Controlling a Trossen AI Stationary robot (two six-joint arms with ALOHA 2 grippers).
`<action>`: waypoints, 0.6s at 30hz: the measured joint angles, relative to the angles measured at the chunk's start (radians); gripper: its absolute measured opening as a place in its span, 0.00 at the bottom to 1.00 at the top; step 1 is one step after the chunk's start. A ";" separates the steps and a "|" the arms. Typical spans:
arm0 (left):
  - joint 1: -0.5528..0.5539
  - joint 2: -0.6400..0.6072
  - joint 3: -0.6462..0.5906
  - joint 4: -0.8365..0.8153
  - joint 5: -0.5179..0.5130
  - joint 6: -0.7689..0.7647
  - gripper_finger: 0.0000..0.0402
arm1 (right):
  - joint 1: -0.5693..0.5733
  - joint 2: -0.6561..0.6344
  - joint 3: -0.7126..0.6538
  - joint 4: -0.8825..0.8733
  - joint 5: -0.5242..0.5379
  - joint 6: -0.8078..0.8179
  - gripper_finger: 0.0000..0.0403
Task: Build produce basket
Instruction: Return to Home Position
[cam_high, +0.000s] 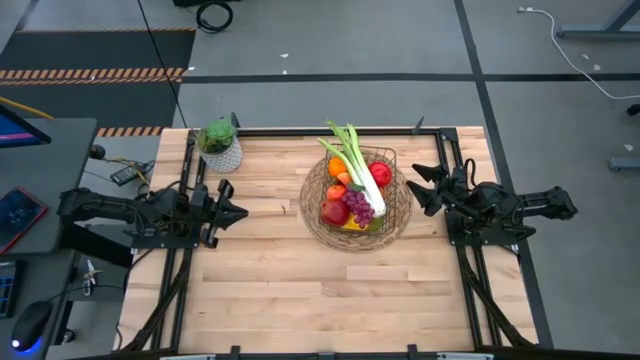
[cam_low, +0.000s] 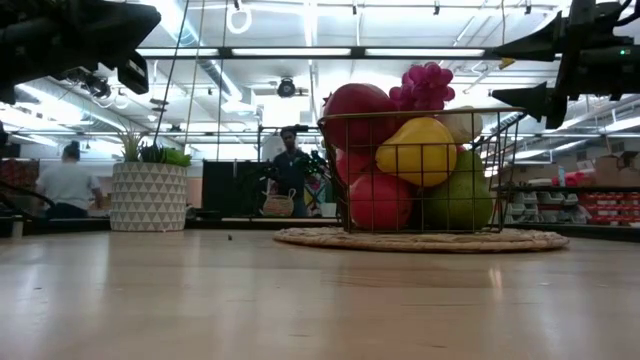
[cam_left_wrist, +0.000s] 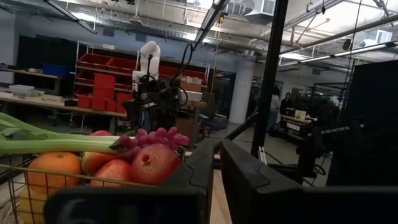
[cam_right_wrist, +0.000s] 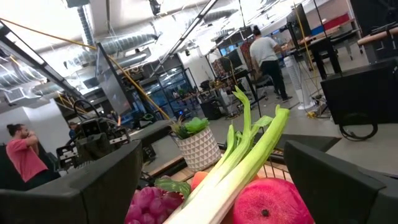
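Observation:
The brown wire basket (cam_high: 396, 212) stands on a round woven mat on the wooden table, right of centre. It holds the produce: a leek (cam_high: 347, 150) sticking out toward the far edge, red apples (cam_high: 334, 212), purple grapes (cam_high: 361, 206), an orange (cam_high: 338, 167), a yellow lemon (cam_low: 428, 150) and a green pear (cam_low: 462, 200). My left gripper (cam_high: 232, 200) hovers closed and empty at the table's left, pointing at the basket. My right gripper (cam_high: 418, 190) hovers open and empty just right of the basket's mat, also pointing at it.
A small white patterned pot with a green plant (cam_high: 220, 148) stands at the far left corner. Bare table lies between the left gripper and the basket and along the near edge. People show in the room beyond the table.

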 joint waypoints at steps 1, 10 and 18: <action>0.000 0.000 0.000 0.000 0.000 0.000 0.08 | 0.000 0.000 0.000 0.000 0.000 0.000 0.98; 0.000 0.000 0.000 0.000 0.000 0.000 0.08 | 0.000 0.000 0.000 0.000 0.000 0.000 0.98; 0.000 0.000 0.000 0.000 0.000 0.001 0.10 | 0.000 0.000 0.000 0.000 0.000 0.000 0.98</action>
